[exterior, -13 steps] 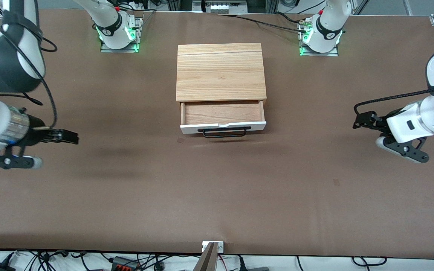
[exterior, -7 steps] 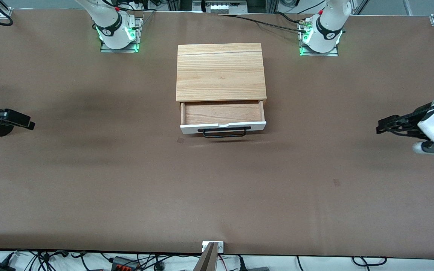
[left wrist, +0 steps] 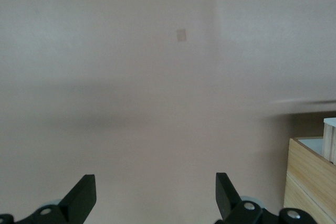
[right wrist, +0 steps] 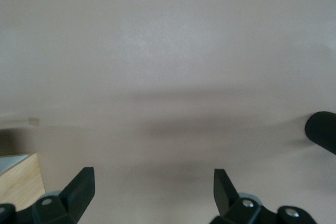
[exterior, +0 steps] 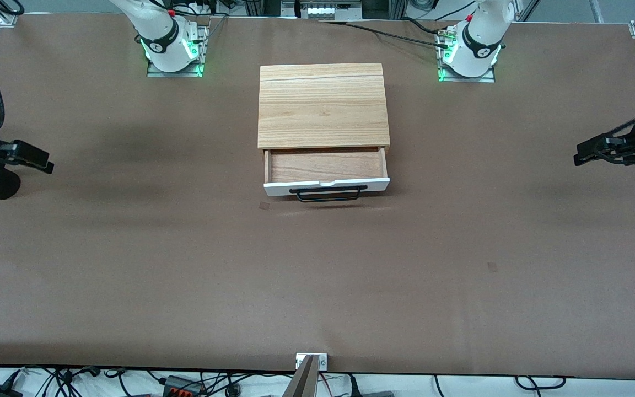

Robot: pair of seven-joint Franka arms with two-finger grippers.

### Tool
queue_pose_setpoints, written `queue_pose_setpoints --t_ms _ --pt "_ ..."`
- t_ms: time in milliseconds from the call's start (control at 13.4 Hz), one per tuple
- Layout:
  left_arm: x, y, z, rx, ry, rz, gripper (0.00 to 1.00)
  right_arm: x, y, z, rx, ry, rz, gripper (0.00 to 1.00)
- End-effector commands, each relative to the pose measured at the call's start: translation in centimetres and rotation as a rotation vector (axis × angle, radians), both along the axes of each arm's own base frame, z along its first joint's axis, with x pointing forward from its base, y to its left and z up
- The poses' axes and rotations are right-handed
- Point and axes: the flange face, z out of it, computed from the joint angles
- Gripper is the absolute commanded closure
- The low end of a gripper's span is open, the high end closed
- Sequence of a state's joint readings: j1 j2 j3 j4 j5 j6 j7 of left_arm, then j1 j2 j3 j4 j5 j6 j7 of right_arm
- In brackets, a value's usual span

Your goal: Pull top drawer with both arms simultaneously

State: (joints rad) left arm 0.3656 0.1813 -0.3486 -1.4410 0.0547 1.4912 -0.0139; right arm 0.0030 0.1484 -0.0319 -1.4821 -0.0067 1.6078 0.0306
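Observation:
The top drawer stands pulled out of the light wooden box in the middle of the table. Its white front and black bar handle face the front camera, and its wood inside is bare. My right gripper hangs open over the right arm's end of the table, well away from the drawer. My left gripper hangs open over the left arm's end, equally far off. The left wrist view shows the left gripper with only tabletop between its fingers. The right gripper is likewise wide apart.
Both arm bases are bolted near the table edge farthest from the front camera. Two small dark patches lie on the brown tabletop. A metal bracket sits at the nearest edge. A corner of the box shows in the left wrist view.
Both grippers have drawn away from the drawer toward their own ends of the table, the arms mostly leaving the view. The drawer has not moved.

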Motion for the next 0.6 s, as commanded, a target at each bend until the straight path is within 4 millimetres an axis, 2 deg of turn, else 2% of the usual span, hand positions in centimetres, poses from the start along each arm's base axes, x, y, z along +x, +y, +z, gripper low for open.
queue_pose_setpoints --t_ms 0,149,298,521 --pt "-2.0 0.3 0.6 0.001 -0.031 0.029 0.0 -4.5 0.2 -1.5 -0.012 -0.005 0.019 0.0" --pt "-1.7 0.4 0.9 0.003 -0.059 0.031 0.0 -4.5 0.2 -1.7 -0.012 -0.002 0.029 0.0" --pt "-1.9 0.0 0.8 0.011 -0.089 0.028 0.0 -4.4 1.1 -0.6 -0.016 -0.022 0.055 0.0" --pt "-5.6 -1.4 -0.5 0.063 -0.146 0.024 0.0 -4.5 0.4 0.0 -0.015 -0.028 0.042 0.0"
